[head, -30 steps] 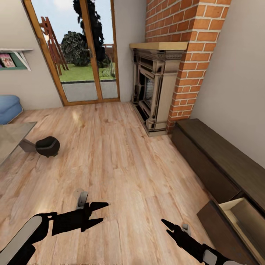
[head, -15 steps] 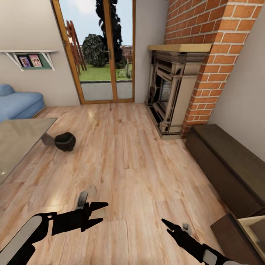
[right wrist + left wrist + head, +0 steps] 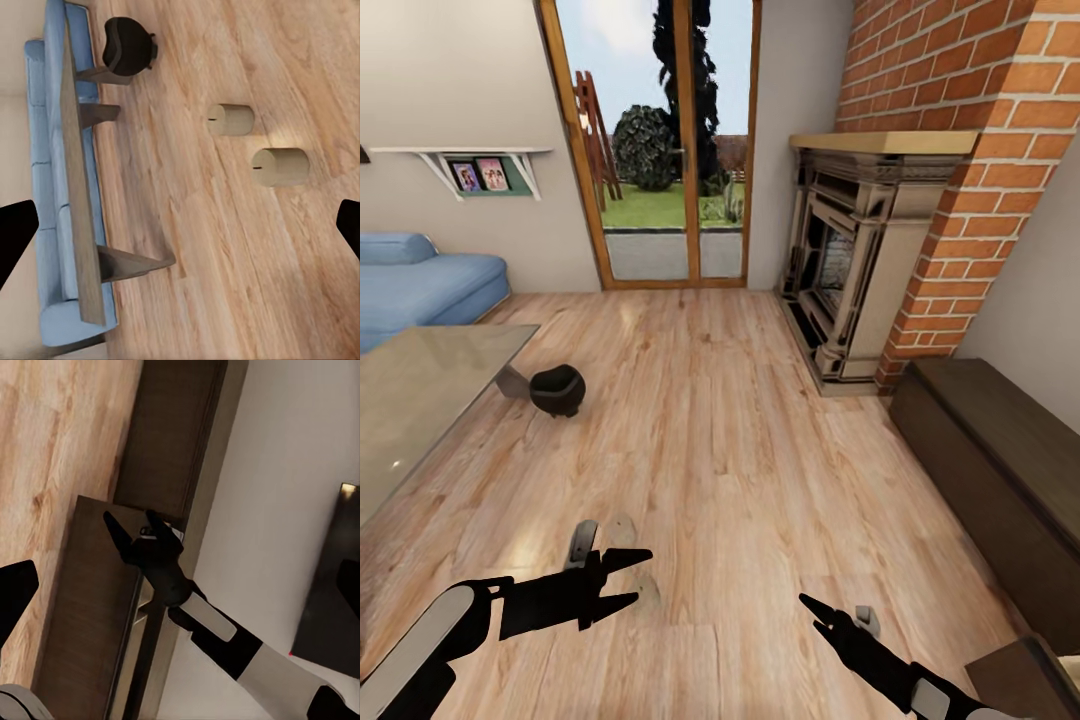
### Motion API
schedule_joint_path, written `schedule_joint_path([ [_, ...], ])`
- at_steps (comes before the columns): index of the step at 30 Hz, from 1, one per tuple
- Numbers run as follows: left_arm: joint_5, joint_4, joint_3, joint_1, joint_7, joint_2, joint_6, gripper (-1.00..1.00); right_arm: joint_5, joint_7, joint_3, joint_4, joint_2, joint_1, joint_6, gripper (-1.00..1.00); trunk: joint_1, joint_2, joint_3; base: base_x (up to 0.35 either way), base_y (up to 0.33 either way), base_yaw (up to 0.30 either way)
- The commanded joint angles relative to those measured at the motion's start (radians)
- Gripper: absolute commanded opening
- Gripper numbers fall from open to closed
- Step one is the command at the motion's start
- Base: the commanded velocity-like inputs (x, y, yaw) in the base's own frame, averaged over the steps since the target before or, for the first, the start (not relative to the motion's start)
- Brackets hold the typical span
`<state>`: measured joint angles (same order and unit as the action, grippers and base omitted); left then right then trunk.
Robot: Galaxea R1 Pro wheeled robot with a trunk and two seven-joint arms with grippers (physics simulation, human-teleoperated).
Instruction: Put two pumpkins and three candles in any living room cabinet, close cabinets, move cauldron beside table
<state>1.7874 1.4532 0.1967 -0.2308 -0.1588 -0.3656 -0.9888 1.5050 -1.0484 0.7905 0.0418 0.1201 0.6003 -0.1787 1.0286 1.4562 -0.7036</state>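
Two candles (image 3: pixel 230 119) near cauldron (image 3: pixel 557 389)

Glossy wood-plank floor (image 3: pixel 740 440), rough red-brick fireplace (image 3: pixel 960 150), matt dark-wood cabinet (image 3: pixel 1000 450), waxy beige candles (image 3: pixel 280 166).

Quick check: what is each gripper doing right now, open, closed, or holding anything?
Left gripper: open, empty, above the light wood-plank floor.
Right gripper: open, empty.

light: bright, even daylight | source: glass doors (image 3: pixel 660 150) | shadows: soft | render: sharp, wide-angle stretch at edges
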Motion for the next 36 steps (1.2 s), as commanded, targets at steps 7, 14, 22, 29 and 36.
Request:
schedule_joint_path([
  [7, 0.010, 0.001, 0.001, -0.001, -0.008, -0.001, -0.001, 1.00, 0.011, -0.005, 0.007, 0.003, 0.000, 0.001, 0.000, 1.00, 0.000, 0.000, 0.010, 0.028, 0.078, 0.071],
  [14, 0.010, 0.001, 0.001, -0.001, -0.008, -0.001, -0.002, 1.00, 0.011, -0.005, 0.007, 0.003, 0.000, 0.001, 0.001, 1.00, 0.000, 0.000, 0.022, 0.078, 0.058, 0.064],
  [22, 0.010, 0.001, 0.001, -0.001, -0.008, -0.001, -0.002, 1.00, 0.011, -0.007, 0.007, 0.003, 0.001, 0.001, -0.001, 1.00, 0.000, 0.000, 0.035, 0.123, 0.106, 0.062],
  [29, 0.010, 0.001, 0.001, -0.001, -0.008, -0.001, -0.002, 1.00, 0.011, -0.009, 0.007, 0.003, 0.003, 0.001, -0.005, 1.00, 0.000, 0.000, 0.044, 0.014, 0.143, 0.063],
  [36, 0.010, 0.001, 0.001, -0.001, -0.008, -0.001, -0.002, 1.00, 0.011, -0.014, 0.007, 0.003, 0.005, 0.001, -0.005, 1.00, 0.000, 0.000, 0.045, 0.000, 0.131, 0.007],
])
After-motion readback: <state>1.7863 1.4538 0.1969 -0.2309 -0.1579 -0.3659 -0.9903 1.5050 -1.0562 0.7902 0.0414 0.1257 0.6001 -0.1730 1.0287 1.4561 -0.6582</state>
